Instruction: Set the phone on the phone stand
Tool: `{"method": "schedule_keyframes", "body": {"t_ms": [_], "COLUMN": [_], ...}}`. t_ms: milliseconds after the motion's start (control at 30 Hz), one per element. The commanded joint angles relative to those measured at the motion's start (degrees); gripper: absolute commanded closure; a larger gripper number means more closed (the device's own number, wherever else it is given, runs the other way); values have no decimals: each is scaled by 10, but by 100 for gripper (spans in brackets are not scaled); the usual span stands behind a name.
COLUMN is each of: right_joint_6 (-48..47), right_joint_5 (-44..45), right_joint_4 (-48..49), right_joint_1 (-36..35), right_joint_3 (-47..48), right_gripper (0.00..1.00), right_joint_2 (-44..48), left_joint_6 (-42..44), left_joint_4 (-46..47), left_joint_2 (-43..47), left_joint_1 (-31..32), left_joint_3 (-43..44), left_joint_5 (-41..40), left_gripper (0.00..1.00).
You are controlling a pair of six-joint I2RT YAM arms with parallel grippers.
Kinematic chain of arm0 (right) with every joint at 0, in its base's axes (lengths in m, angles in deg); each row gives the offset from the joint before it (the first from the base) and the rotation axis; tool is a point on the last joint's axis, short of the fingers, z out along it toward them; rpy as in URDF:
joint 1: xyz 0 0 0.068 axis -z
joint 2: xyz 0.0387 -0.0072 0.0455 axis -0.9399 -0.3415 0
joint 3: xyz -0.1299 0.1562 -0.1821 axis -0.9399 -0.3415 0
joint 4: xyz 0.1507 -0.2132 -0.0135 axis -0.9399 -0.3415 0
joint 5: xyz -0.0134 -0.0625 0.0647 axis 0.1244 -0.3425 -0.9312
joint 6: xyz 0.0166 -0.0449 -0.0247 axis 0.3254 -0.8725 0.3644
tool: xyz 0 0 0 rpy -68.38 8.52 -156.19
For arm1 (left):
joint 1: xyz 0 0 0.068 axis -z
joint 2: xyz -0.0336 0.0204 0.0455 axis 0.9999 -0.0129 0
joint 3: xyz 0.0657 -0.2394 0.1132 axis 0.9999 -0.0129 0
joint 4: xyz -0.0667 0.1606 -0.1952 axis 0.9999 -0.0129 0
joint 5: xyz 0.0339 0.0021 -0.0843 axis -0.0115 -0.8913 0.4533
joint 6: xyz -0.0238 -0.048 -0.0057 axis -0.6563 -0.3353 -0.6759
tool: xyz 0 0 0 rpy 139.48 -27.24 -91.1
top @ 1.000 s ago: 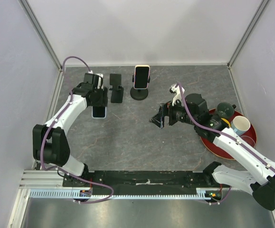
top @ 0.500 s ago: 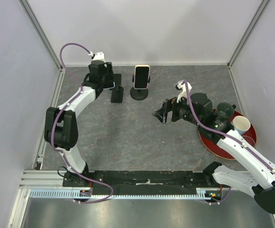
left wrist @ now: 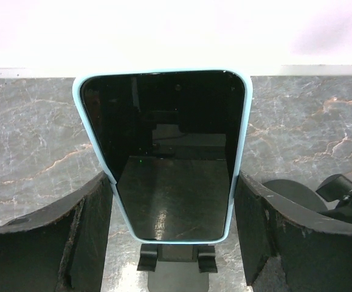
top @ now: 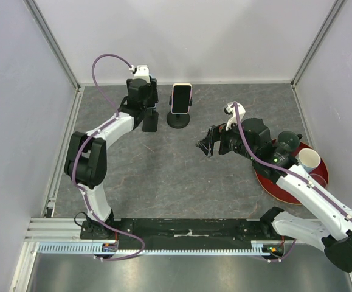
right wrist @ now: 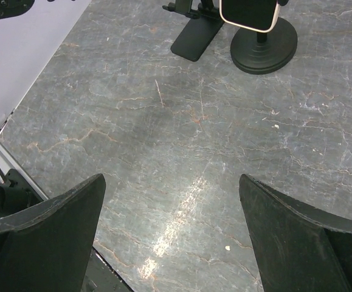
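At the far left of the grey marbled counter, a black-screened phone in a pale blue case is pinched by its long edges in the left claw, just above the black folding phone stand. Beside it, a cream-cased phone is carried on a round-based black stand; farther right, the right claw is held spread wide over the counter.

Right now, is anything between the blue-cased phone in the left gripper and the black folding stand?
Nothing visible. The left gripper holds the light-blue-cased phone; the black plastic stand shows unobstructed just past its lower edge.
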Motion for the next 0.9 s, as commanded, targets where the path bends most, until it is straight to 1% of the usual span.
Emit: {"method": "schedule_keyframes", "body": {"t_ms": [0,267,400,567,867], "right_joint_6": [-2,-1,-1,3,6], "right_joint_5": [11,9,8,2,3], "right_joint_4": [9,10,10,16,17], "right_joint_1": [-1,-2,-1,-1,-2], "right_joint_3": [21,19,18,14,10], "right_gripper": [2,2,2,2,2], "right_joint_2": [2,4,2,1,8], "left_joint_6": [29,36,45,33,31], "left_joint_4": [98,97,99,103,98], "left_joint_2": [7,6,10,14,13], "left_joint_1": [11,15,15,15,15], "left_joint_3": [15,-15,-30,-50,-56], "left_joint_5": [-25,-41,-33,-16,-1], "left_gripper": [98,98,98,98,98]}}
